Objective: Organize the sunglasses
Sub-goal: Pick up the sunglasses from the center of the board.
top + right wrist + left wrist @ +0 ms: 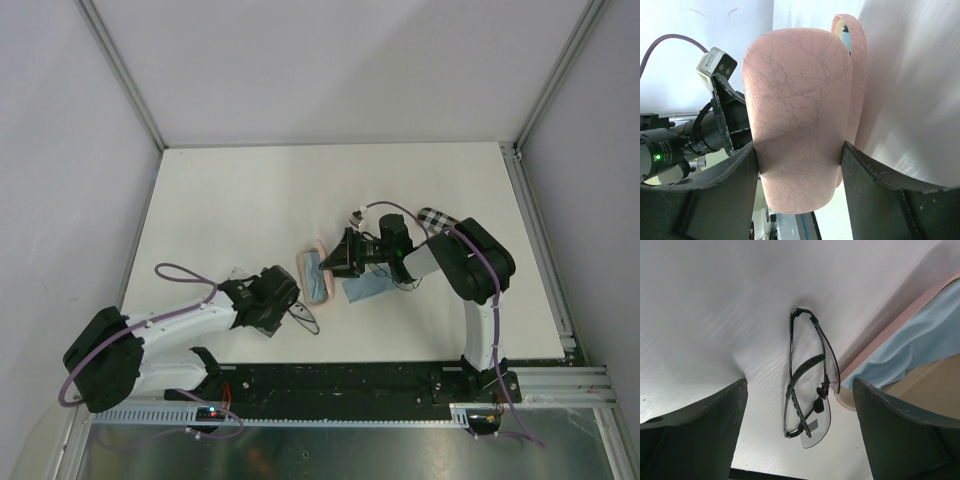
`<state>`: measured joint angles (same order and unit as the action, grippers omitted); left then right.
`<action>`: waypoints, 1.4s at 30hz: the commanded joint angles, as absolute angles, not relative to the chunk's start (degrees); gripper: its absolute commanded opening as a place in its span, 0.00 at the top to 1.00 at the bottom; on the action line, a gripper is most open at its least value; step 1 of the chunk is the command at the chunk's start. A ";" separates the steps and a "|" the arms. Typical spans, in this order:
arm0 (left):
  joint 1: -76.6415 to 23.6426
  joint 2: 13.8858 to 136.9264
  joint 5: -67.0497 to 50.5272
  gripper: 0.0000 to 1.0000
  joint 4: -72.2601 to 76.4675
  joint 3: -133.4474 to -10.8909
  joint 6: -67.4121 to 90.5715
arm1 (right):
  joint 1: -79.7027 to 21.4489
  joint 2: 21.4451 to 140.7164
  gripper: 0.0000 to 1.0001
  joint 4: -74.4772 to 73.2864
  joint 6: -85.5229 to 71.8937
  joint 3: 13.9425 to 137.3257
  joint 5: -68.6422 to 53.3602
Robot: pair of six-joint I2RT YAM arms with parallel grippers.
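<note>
One pair of sunglasses with a thin dark frame and clear lenses lies folded on the white table, just left of an open pink case. My left gripper hangs over this pair, jaws wide open on either side, touching nothing. From above, the sunglasses sit right beside the left gripper. The pink case is lined with light blue. My right gripper is shut on the case's raised pink lid, both fingers pressed against its sides. The right gripper stands at the case's right edge.
A light blue cloth lies under the right wrist, right of the case. A black-and-white checkered case shows behind the right arm. Metal frame rails border the table at the right and front.
</note>
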<state>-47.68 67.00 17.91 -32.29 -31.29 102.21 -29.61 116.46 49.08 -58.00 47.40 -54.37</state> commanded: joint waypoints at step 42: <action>-47.82 59.07 27.36 0.70 -31.69 -36.89 74.80 | -28.74 112.30 0.54 45.59 -53.88 48.50 -54.39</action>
